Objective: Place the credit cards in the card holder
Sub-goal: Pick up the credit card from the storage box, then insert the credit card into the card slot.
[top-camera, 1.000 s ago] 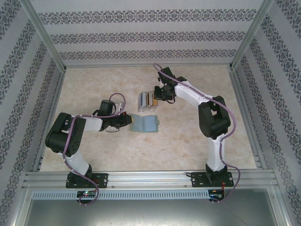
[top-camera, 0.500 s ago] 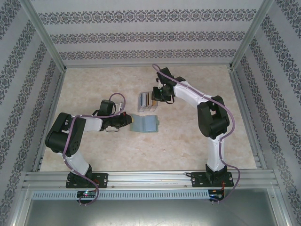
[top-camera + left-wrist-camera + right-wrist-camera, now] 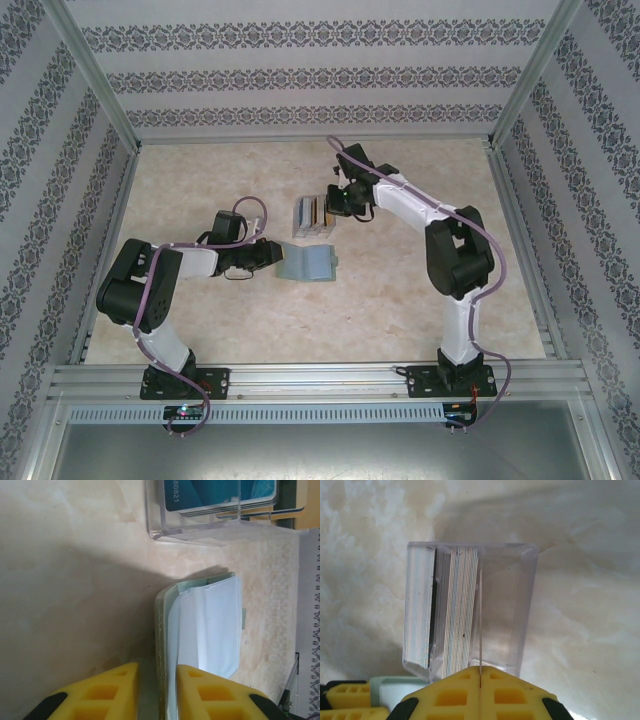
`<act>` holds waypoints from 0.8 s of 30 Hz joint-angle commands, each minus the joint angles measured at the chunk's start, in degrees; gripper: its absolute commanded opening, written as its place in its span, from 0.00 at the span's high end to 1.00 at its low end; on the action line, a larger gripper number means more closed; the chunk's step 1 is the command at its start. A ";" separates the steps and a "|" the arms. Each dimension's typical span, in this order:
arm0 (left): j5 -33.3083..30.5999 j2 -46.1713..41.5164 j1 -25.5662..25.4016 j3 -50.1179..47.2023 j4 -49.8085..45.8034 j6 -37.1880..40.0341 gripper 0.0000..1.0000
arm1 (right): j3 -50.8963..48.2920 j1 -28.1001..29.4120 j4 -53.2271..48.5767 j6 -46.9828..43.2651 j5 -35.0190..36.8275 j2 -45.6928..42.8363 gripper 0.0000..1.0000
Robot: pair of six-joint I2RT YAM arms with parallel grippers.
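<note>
- The right gripper [image 3: 480, 672] has its yellow fingers pressed together, pinching the lower edge of one thin card [image 3: 480, 620], seen edge-on.
- That thin card stands upright inside the clear rack [image 3: 521, 610], just beside the packed stack of credit cards [image 3: 460, 615] and apart from the rack's far wall.
- The left gripper [image 3: 157, 669] is narrowly parted and straddles the near edge of the card holder [image 3: 210, 625]. One finger [image 3: 210, 692] lies against that edge, and the other finger [image 3: 102, 692] stands a little off it.
- The card holder lies flat on the marbled table [image 3: 400, 310], with its light blue pocket facing up.
- In the left wrist view, a teal card [image 3: 215, 492] sits in the rack just beyond the card holder.
- From above, the card holder [image 3: 308, 262] lies just in front of the rack [image 3: 312, 213], between the two arms.
</note>
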 commanded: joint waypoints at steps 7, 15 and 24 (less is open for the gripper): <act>-1.92 -1.62 0.01 0.82 -4.01 3.01 0.65 | -13.51 -1.84 4.27 -0.94 -4.83 -14.57 0.95; -1.98 -1.06 -0.01 1.11 -4.36 4.50 0.87 | -30.84 2.41 14.97 3.09 -9.26 -23.27 0.95; 2.29 1.65 -0.56 1.56 -1.76 5.14 1.00 | -40.47 4.52 26.08 4.12 -19.09 -23.18 0.94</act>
